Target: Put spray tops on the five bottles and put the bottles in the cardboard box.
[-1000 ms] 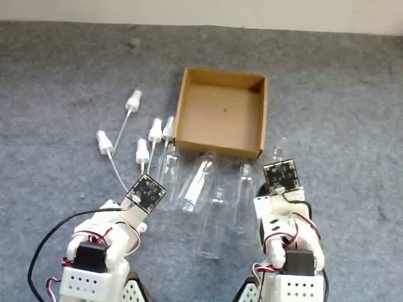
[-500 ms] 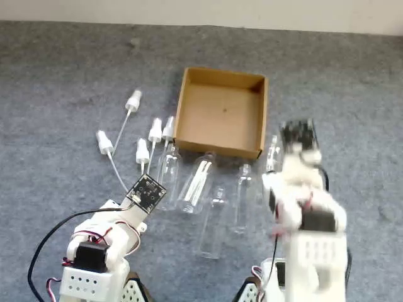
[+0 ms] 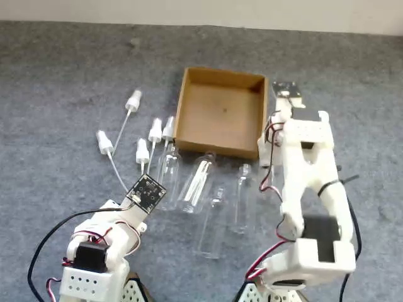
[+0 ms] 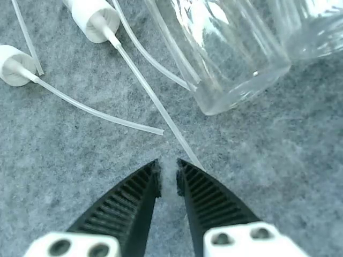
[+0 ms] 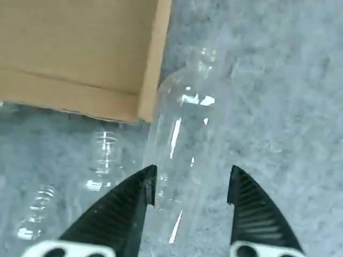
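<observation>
right gripper (image 5: 193, 171): spread wide and empty, its jaws standing either side of the lower body of a clear bottle (image 5: 182, 115).
target bottle: it lay on the grey table (image 5: 278, 80) just beside the corner of the cardboard box (image 5: 153, 59), with no spray top on it.
key relation: the bottle's long axis ran straight away from the gripper, base end nearest and open neck farthest. the jaws straddled it across its width, so a closing pinch would, i judge, meet the body square-on.
nearer arm: the right arm (image 3: 302, 151) was stretched out over that bottle, while the left arm (image 3: 104, 242) sat tucked back, well apart from it.
left gripper (image 4: 167, 163): pressed almost together with only a sliver of gap, holding nothing. its tips were just beside a thin dip tube (image 4: 155, 101) and near the base of another bottle (image 4: 225, 59).
spray tops (image 3: 143, 150): five lay loose on the table to the left of the box, none fitted.
other bottles (image 3: 214, 220): four lay uncapped in front of the box, none yet inside it.
view difference: the right wrist view showed how the jaws sat about the bottle, a spot the arm covered in the high view. the high view gave the whole spread of tops and bottles.
</observation>
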Controlling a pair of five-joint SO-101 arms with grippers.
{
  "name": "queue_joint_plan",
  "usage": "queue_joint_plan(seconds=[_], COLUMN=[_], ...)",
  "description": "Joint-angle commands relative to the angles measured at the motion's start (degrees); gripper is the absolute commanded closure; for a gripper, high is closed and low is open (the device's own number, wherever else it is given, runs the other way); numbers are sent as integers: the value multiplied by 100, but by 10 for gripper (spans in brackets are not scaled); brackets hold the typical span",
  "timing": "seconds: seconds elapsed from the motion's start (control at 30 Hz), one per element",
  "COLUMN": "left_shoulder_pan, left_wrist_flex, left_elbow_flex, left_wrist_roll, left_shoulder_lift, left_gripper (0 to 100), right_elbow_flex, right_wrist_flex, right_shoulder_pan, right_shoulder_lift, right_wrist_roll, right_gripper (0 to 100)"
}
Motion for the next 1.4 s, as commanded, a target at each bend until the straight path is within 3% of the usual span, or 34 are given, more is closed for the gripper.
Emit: queue_joint_plan(seconds=[0.0,0.27,0.43,0.63,0.73,0.9,1.03,1.13,1.37], left_shoulder_pan=[101,101,101,48,-391,-1068,-1938,-2378,-2492], left_wrist_flex=[35,35,35,35,18,-1196,-1670,-1741,-1477], left_elbow_flex=[110,110,110,110,110,101,-119,-611,-1666], left_wrist_roll=[26,26,26,-9,-9,-9,-334,-97,-598], left_shoulder_lift=[-66,-66,-66,-66,-66,-66,-66,-57,-13], left_gripper=[993,993,993,993,992,989,990,989,989], right_elbow_flex=[-321,-330,-347,-347,-347,-347,-347,-347,-347], right_wrist_flex=[-127,-189,-189,-189,-198,-198,-198,-198,-180], right_shoulder_pan=[4,479,1552,2949,3363,3565,3468,3310,3231], right_shoulder_lift=[189,725,716,725,734,743,743,743,743], right_wrist_roll=[-26,281,1073,2171,2576,2892,2945,2901,2901], right_gripper=[807,834,989,995,995,995,988,978,865])
